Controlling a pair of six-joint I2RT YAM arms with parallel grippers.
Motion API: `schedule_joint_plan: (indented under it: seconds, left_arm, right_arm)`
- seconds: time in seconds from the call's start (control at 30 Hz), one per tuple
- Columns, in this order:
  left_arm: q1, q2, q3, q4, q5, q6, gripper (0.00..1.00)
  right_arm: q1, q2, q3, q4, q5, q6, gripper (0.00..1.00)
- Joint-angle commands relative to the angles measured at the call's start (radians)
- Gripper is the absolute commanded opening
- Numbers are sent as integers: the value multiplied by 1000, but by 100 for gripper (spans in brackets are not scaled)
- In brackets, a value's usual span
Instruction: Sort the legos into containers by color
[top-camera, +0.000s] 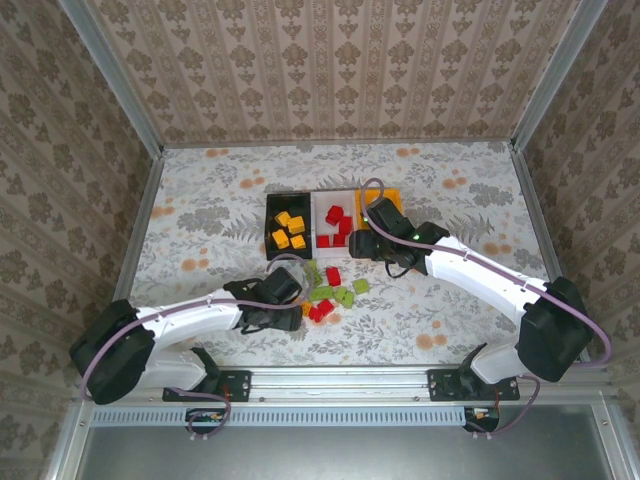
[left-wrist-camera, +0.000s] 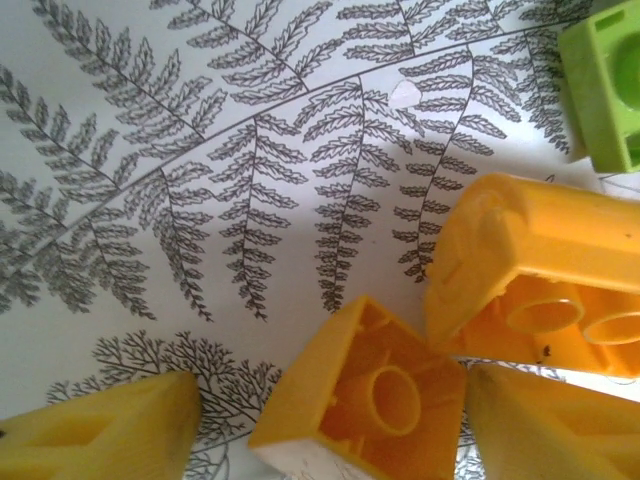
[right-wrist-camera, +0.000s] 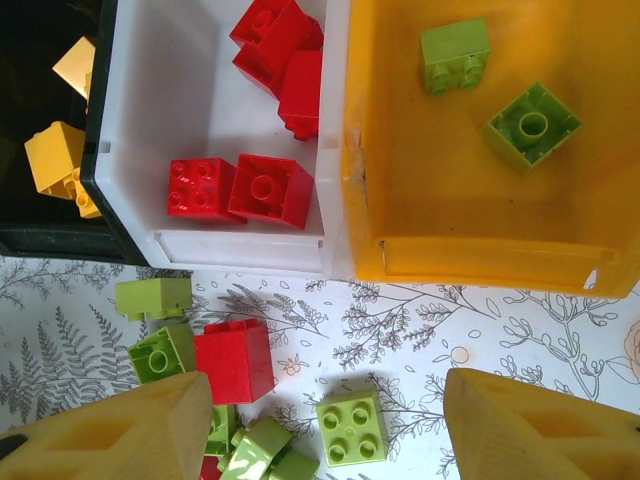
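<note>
My left arm (top-camera: 190, 320) stretches low, left gripper (left-wrist-camera: 330, 385) straddling an upturned orange-yellow plastic brick (left-wrist-camera: 370, 400), unclamped; right arm (top-camera: 480, 275) reaches forward, right gripper (right-wrist-camera: 325, 385) spread empty before the orange-yellow plastic bin (right-wrist-camera: 400, 200).

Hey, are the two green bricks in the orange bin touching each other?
Apart. The right wrist view shows a strip of bare orange bin floor between the left green brick and the right green brick.
</note>
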Motion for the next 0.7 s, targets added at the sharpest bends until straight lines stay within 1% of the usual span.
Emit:
schedule_joint_plan:
  seconds: [0.0,0.07,0.23,0.37,0.53,0.67]
  left_arm:
    - [-7,37,-2,44,8,44,66]
    - [-8,36,-5,47,7,45,64]
    - [-12,17,-8,36,3,45,52]
    - [-14,-21,-10,-1,-5,32,45]
    - [-12,-128,7,-85,-25,7,40]
    - [6,-227,91,-182,-78,5,40]
  right_arm:
    - [-8,-56,1,-4,35,12,64]
    - [-11,-59,-1,-4,36,11,64]
    - [-13,-58,2,0,38,14,65]
    - [-16,-56,7,-3,37,14,65]
    - [-17,-59,10,-3,35,15,65]
    - [-17,-72,3,2,36,20,65]
